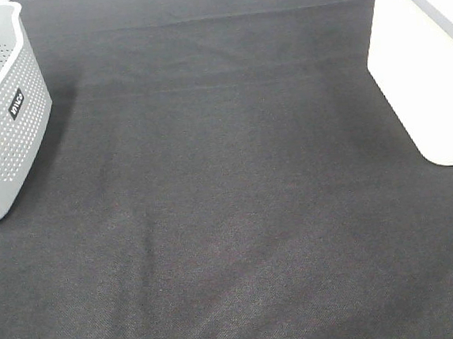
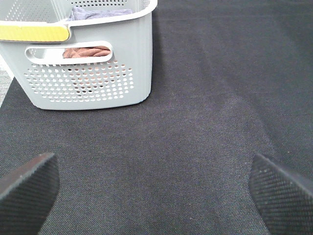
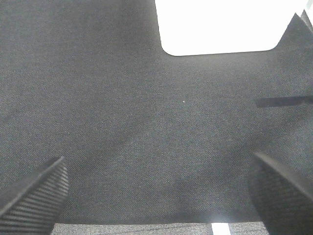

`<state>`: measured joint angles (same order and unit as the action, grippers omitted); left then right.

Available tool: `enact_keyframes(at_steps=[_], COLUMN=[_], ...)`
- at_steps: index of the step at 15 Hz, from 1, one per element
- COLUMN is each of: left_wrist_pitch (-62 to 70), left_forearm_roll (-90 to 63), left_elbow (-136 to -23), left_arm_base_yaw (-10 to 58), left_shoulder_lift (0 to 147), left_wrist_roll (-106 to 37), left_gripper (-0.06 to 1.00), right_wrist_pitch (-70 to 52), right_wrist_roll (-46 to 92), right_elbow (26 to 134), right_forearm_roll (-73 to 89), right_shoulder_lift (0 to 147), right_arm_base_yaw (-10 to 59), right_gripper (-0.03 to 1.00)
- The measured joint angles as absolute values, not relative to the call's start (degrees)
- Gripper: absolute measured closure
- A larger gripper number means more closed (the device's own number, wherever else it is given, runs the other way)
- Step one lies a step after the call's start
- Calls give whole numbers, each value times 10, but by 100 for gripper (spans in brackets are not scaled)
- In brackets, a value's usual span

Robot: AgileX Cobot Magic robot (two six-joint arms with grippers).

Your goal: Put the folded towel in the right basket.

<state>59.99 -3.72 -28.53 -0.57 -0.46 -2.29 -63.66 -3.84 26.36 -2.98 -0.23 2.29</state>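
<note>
The grey perforated left basket [image 1: 5, 133] stands at the table's left edge. In the left wrist view [image 2: 88, 83] a folded reddish-brown towel [image 2: 85, 51] shows through its handle slot, and a blue-grey towel [image 2: 100, 13] lies higher inside. The white right basket [image 1: 428, 65] stands at the right; it also shows in the right wrist view [image 3: 220, 24]. My left gripper [image 2: 156, 196] is open and empty, some way short of the grey basket. My right gripper [image 3: 156, 196] is open and empty, short of the white basket. Neither gripper shows in the exterior high view.
A black cloth [image 1: 231, 217] covers the table between the two baskets. A yellow strip [image 2: 32, 33] lies along the grey basket's rim. A thin dark strip [image 3: 283, 101] crosses the cloth near the white basket. The cloth's edge [image 3: 146, 229] lies just behind my right gripper.
</note>
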Motion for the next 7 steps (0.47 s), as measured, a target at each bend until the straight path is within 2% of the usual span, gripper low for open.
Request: enact_keyframes(at_steps=[7], left_wrist_pitch=[600], left_forearm_roll=[-37], left_elbow=[-285], left_arm_base_yaw=[-6], left_shoulder_lift=[-5], left_wrist_roll=[-23], left_gripper=[-3], right_wrist_pitch=[-636], right_wrist_roll=[-38], right_elbow=[264], right_forearm_roll=[-30], right_shoulder_lift=[-2], right_arm_base_yaw=[23], right_gripper=[0])
